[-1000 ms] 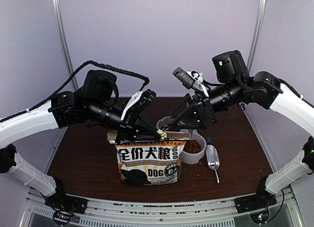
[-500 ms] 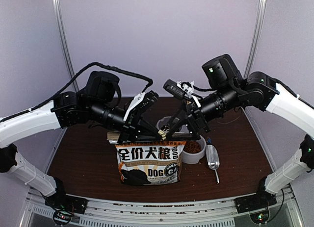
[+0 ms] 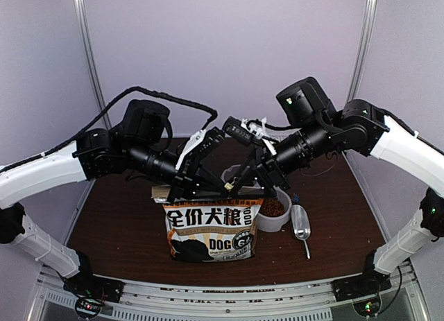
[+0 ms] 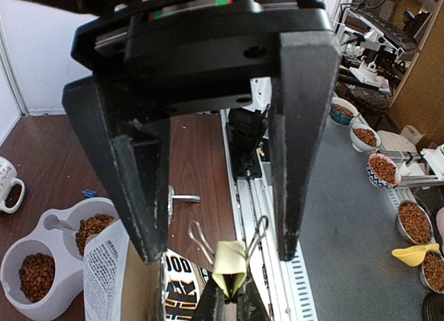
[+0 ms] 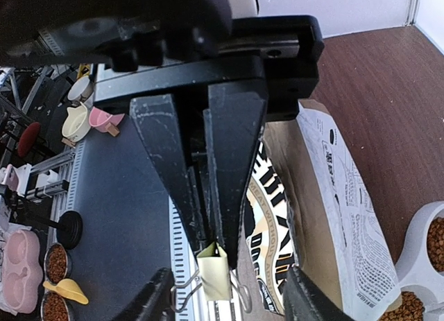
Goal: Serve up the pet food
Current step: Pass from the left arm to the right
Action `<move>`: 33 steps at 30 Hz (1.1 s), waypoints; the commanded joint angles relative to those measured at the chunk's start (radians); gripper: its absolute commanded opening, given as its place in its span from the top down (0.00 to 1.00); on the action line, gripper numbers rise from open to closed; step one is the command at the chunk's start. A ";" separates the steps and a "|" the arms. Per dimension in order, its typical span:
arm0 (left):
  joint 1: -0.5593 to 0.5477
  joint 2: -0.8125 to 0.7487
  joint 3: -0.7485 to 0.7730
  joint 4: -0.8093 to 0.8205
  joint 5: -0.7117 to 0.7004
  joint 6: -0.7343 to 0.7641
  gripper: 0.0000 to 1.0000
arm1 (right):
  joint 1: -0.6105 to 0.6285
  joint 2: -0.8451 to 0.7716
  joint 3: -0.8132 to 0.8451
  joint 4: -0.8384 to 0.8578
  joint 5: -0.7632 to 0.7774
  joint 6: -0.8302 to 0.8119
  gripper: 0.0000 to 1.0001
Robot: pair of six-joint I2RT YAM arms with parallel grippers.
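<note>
The left gripper (image 5: 210,241) is pinched on a pale yellow binder clip (image 5: 214,279) beside the open paper bag (image 5: 333,196). The right gripper (image 5: 229,283) straddles the clip, fingers spread.

The left arm (image 3: 41,172) and right arm (image 3: 402,144) reached inward, wrists angled down; the left tool (image 3: 224,188) was clamped shut, the right tool (image 3: 240,185) spread, tips meeting.

Dark brown wooden table (image 3: 111,231), pale lilac walls (image 3: 222,50), metal corner posts (image 3: 87,50)

White shells along left arm (image 3: 41,172) and right arm (image 3: 409,144); black at joints, wrists. Braided black cable (image 3: 163,97) off the left. Scuffed black fingers (image 5: 163,151); small green lights (image 3: 298,98).
</note>
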 commanded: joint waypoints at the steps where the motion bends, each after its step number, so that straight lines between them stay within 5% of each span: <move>1: 0.005 0.009 0.029 0.017 0.006 -0.010 1.00 | 0.008 0.010 0.036 -0.018 0.023 -0.008 0.52; 15: 0.009 0.014 0.029 0.010 -0.004 -0.010 1.00 | 0.007 -0.004 0.047 -0.030 0.012 -0.004 0.54; 30: 0.009 0.022 0.039 -0.001 -0.015 -0.010 1.00 | 0.007 0.000 0.041 -0.011 0.002 0.003 0.93; 33: 0.011 0.014 0.041 0.001 -0.024 -0.011 0.74 | 0.007 0.001 0.037 -0.006 0.007 0.003 1.00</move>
